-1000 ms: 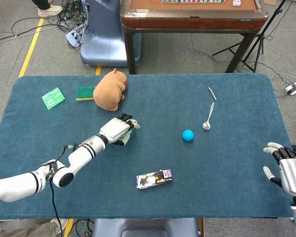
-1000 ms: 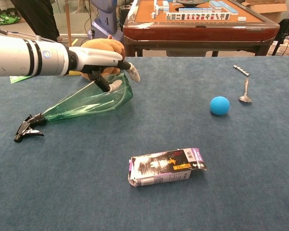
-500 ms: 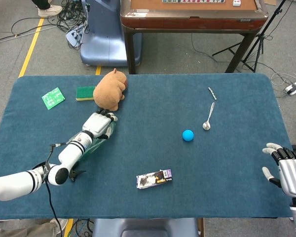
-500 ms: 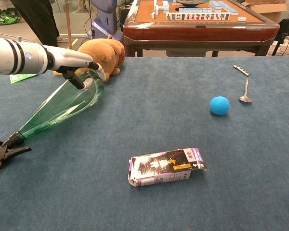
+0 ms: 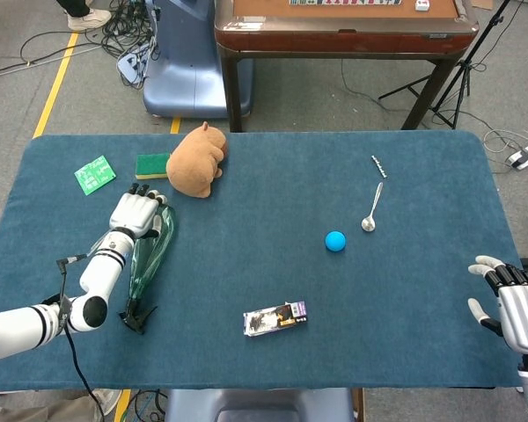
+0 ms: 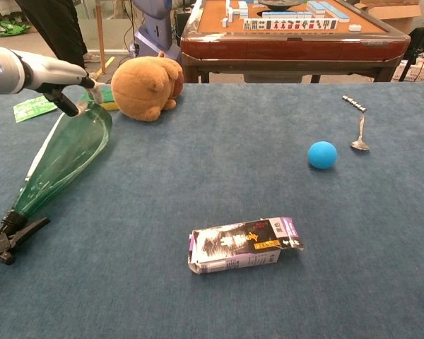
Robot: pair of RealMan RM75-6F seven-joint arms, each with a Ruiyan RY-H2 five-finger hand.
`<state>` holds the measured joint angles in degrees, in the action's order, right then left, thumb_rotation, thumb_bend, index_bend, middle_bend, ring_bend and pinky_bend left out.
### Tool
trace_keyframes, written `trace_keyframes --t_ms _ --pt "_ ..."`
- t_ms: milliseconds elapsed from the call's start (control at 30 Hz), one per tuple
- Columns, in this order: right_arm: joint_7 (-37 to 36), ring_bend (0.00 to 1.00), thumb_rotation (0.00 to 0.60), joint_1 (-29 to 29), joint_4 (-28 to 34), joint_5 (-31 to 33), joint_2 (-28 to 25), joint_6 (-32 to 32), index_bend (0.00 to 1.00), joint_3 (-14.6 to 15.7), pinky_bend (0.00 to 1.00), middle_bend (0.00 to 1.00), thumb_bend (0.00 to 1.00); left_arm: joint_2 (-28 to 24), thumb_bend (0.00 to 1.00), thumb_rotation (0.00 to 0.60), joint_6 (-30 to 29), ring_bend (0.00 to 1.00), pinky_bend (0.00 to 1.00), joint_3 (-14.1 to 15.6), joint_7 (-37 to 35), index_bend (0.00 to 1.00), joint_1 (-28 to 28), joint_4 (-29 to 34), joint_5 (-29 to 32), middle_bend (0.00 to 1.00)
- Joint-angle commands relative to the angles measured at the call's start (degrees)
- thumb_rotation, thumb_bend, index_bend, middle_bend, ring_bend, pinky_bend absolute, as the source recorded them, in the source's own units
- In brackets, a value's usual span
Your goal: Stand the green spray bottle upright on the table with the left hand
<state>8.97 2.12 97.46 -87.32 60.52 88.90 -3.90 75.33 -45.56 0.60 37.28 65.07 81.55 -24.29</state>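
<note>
Bottle (image 6: 60,159) swung round — the left hand (image 5: 137,212) gripping its base has carried that end toward ten o'clock on the tabletop (image 5: 334,299), nozzle trailing toward seven — lying flat, not yet upright; right hand (image 5: 510,303) open.

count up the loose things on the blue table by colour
green: 3 – spray bottle, sponge, packet
brown: 1 – plush toy
blue: 1 – ball
silver: 2 – spoon, small chain-like piece
dark printed: 1 – carton
total: 8
</note>
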Motion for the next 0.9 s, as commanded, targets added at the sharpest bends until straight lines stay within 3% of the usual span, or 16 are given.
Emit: trace_keyframes --t_ms 33,200,333,533,900 --pt "-0.12 0.29 0.6 0.05 -0.18 -0.01 0.1 -0.07 0.35 -0.02 0.39 0.28 0.23 -1.86 0.67 0.391 -0.52 0.0 0.0 -1.74 -6.52 0.18 -2.95 1.89 -8.85 0.14" --pt "-0.41 0.29 0.6 0.24 -0.57 -0.02 0.52 -0.57 0.35 0.08 0.39 0.28 0.23 -3.16 0.67 0.391 2.34 0.0 0.0 -3.88 -16.88 0.19 -6.31 4.38 -21.43 0.14" --pt "-0.65 0.29 0.6 0.12 -0.8 0.16 0.64 -0.53 0.35 0.08 0.39 0.28 0.23 -2.67 0.67 0.391 5.07 0.0 0.0 -3.3 -17.14 0.2 -5.83 4.03 -25.11 0.14" --pt "-0.81 0.29 0.6 -0.32 -0.86 0.27 0.52 -0.11 0.35 0.21 0.39 0.28 0.23 0.38 0.67 0.392 6.11 0.0 0.0 -0.7 -10.16 0.21 -3.44 -0.5 -20.95 0.15" --pt "-1.17 0.29 0.6 -0.45 -1.22 0.32 0.76 0.02 0.35 0.09 0.39 0.28 0.23 0.89 0.67 0.36 3.14 0.0 0.0 3.22 2.1 0.22 -0.52 -2.61 -2.88 0.18"
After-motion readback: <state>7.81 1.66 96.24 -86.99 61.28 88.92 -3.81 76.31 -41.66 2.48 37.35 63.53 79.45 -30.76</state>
